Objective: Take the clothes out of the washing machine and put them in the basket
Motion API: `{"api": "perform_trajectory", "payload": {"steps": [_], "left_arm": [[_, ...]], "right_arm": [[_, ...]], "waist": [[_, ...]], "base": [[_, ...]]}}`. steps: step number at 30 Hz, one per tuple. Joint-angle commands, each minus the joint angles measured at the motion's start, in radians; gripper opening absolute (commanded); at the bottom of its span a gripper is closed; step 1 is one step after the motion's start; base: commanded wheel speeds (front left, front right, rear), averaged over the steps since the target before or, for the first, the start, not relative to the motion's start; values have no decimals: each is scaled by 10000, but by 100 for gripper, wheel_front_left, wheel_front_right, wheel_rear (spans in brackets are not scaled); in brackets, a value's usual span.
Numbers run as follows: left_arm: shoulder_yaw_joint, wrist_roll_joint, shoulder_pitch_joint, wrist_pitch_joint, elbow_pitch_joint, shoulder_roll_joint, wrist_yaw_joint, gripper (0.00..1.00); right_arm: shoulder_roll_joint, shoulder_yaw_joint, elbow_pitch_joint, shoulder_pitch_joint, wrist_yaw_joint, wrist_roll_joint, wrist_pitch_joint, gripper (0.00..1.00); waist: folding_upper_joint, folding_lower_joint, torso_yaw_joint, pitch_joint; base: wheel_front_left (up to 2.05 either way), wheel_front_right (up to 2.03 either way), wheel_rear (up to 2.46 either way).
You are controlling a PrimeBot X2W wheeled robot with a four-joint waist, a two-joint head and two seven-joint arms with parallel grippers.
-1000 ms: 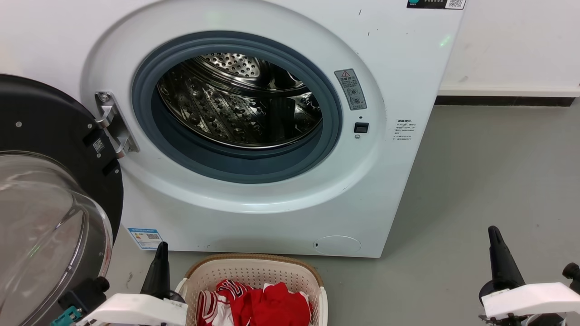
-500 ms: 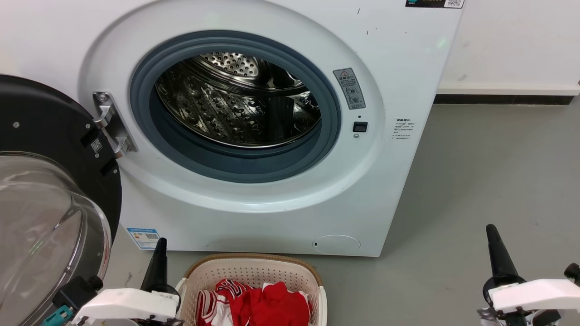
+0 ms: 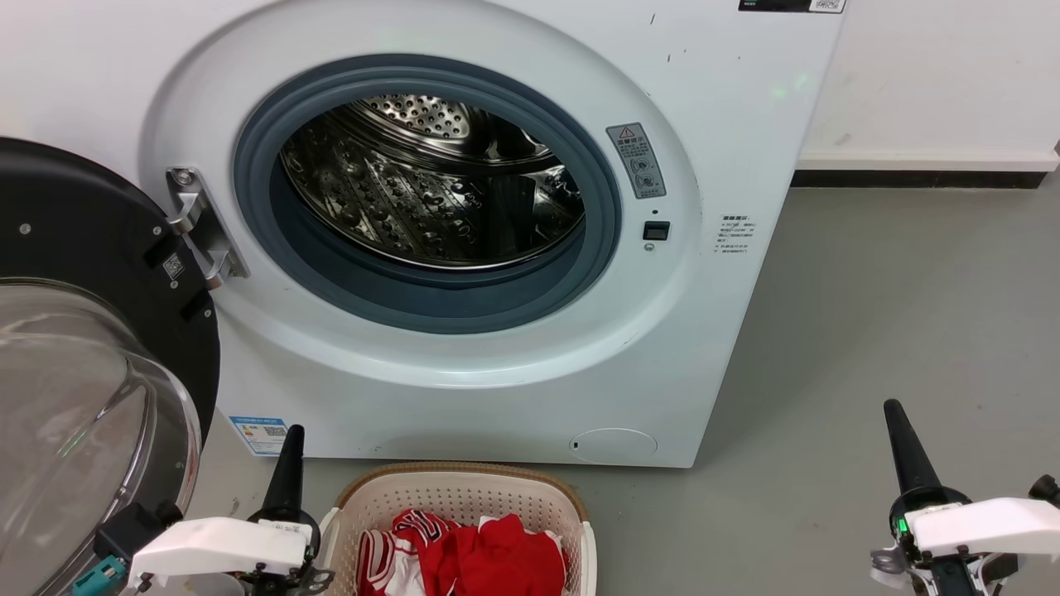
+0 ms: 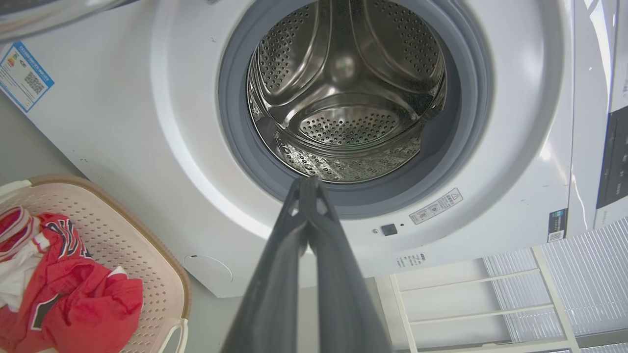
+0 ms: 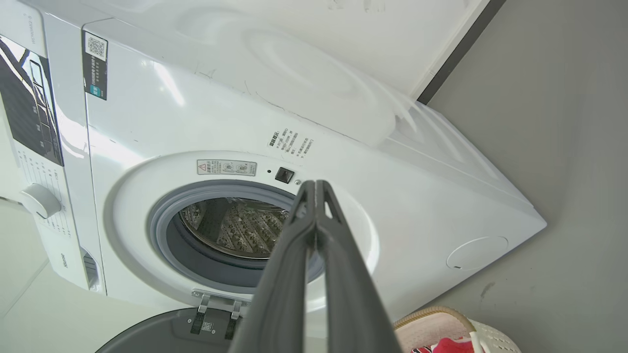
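Red clothes lie in basket, on floor directly in front of washing machine. Steel drum shows no cloth. Door hangs wide at machine's left. Left gripper and right gripper: fingers pressed together, nothing held, both low and clear of machine front.

Change over last second: slight camera drift, grippers barely shifted, clothes unmoved. You may judge unloading complete. Verify drum floor before you stop.
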Motion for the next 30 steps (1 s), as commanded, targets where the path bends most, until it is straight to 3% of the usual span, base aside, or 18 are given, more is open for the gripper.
{"api": "perform_trajectory", "payload": {"steps": [1,30], "left_arm": [[62,-323,-267,74,-17,-4,-69,0],[282,-2942,-638,695,262,-16,-184,0]], "right_arm": [[-46,-21,-16,-283,-1,349,93,0],[-55,-71,320,-644,-3,3014,725,0]], "waist": [[0,0,-4,4],[0,0,-67,56]], "base": [[0,0,0],[0,0,0]]}}
